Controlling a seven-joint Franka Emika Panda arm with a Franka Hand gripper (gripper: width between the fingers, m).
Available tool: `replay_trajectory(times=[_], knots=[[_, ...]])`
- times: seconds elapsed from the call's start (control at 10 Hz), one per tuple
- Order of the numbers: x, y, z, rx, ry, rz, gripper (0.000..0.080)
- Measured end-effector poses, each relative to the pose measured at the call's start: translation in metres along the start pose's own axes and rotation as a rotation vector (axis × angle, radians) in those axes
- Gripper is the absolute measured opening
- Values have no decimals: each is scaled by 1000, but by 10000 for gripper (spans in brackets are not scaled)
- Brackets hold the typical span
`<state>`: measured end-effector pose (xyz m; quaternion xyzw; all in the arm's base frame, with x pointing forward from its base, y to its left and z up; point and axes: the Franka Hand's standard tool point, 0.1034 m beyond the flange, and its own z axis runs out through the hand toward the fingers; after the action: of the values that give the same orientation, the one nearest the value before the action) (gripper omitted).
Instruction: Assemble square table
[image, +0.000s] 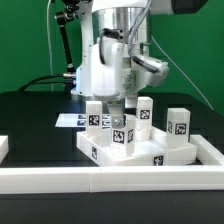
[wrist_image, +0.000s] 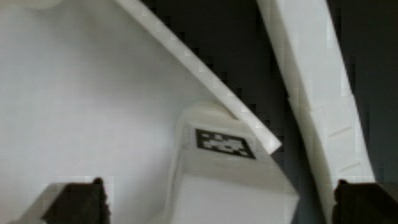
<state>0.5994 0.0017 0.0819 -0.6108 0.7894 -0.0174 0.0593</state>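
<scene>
The white square tabletop (image: 140, 152) lies on the dark table near the front rail, with tags on its edges. Three white tagged legs stand upright on it: one at the exterior view's left (image: 95, 114), one in the middle back (image: 145, 112) and one at the right (image: 180, 122). A fourth tagged leg (image: 122, 131) stands at the middle, directly under my gripper (image: 120, 110). In the wrist view this leg (wrist_image: 226, 165) lies between my two dark fingertips (wrist_image: 71, 203), with a gap on both sides. My gripper (wrist_image: 214, 205) is open. The tabletop's white surface (wrist_image: 80, 110) fills that view beside the leg.
A long white rail (image: 110, 182) borders the front of the work surface. The marker board (image: 70, 120) lies flat behind the tabletop at the exterior view's left. A white strip (wrist_image: 311, 80) crosses the wrist view over the dark table.
</scene>
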Motion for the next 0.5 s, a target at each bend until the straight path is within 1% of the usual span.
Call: replay_trajectory(times=[0.2, 0.3, 0.5], knots=[[-2, 1, 1, -3, 0, -163, 648], [-4, 2, 1, -6, 3, -287, 649], [-4, 2, 1, -6, 2, -444, 649]])
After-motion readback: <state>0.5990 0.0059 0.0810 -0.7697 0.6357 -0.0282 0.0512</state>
